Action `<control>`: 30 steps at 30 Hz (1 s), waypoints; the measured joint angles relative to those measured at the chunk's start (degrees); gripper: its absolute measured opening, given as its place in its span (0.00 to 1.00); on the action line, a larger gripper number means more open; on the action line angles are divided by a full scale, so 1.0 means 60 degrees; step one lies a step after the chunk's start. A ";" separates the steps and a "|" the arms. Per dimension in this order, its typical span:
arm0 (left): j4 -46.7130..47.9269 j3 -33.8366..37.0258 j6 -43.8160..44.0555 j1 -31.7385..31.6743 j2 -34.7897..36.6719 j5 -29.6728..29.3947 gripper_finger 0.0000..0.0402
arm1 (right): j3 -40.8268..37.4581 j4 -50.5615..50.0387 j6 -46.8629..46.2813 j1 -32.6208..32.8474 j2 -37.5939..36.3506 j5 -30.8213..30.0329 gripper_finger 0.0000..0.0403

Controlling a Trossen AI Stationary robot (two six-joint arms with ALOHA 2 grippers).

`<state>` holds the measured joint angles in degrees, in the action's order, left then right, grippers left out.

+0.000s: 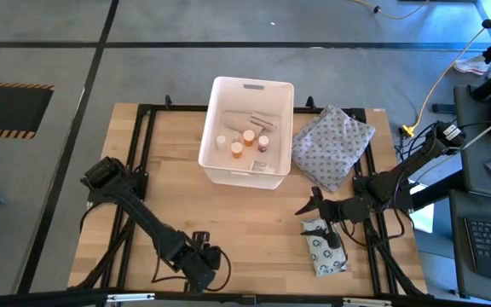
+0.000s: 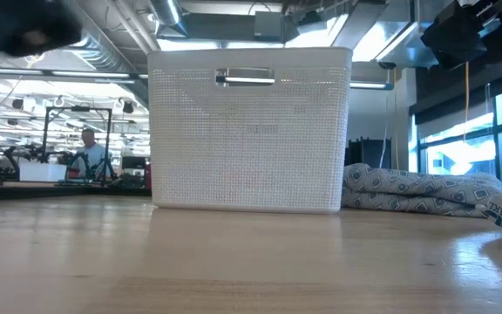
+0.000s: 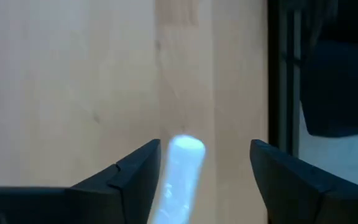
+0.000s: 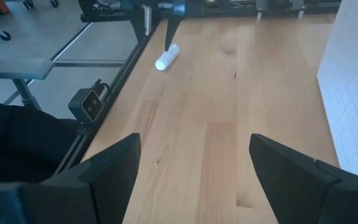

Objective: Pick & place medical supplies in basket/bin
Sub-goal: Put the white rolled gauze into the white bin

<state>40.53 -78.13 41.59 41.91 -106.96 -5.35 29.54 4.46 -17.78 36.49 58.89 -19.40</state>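
Observation:
The white tub (image 1: 247, 128) stands at the table's middle far side, its handle slot (image 2: 246, 79) facing the low view. It holds orange-capped bottles (image 1: 248, 136), a white vial (image 1: 222, 142) and tan rolls (image 1: 254, 119). A white vial (image 3: 180, 174) lies on its side on the wood near the front edge; it also shows in the right wrist view (image 4: 166, 57). My left gripper (image 3: 205, 168) is open, pointing down, its fingers on either side of this vial. The grey ring-printed packet (image 1: 324, 249) lies flat at the front right. My right gripper (image 1: 310, 205) is open and empty just beyond it.
The large grey dotted cloth bundle (image 1: 332, 147) lies right of the tub and shows in the low view (image 2: 425, 192). A black frame rail (image 4: 114, 81) runs along the table's edge near the vial. Bare wood lies between the tub and the front edge.

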 joint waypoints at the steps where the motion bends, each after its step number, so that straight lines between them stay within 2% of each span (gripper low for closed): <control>1: -0.0008 0.0000 0.0118 0.0072 -0.0093 0.0135 0.60 | 0.0000 0.0019 -0.0003 0.0000 0.0000 -0.0003 0.75; 9: 0.0030 -0.0004 -0.0211 0.0684 -0.0715 0.0096 0.60 | 0.0000 0.0019 -0.0022 0.0001 0.0001 -0.0003 0.75; 15: 0.0026 -0.0004 0.0055 0.0751 -0.0806 0.0009 0.60 | 0.0000 0.0177 -0.0003 0.0000 0.0004 -0.0003 0.75; 23: 0.0803 -0.0004 0.0589 0.0751 -0.0808 -0.1044 0.60 | 0.0000 0.0187 0.0000 0.0000 0.0004 -0.0003 0.75; 30: 0.1381 -0.0004 0.0890 0.0751 -0.0919 -0.1157 0.60 | 0.0000 0.0205 0.0004 0.0000 0.0003 -0.0003 0.75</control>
<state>48.82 -78.15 46.93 46.41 -112.48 -12.29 29.54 5.69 -17.76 36.49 58.91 -19.42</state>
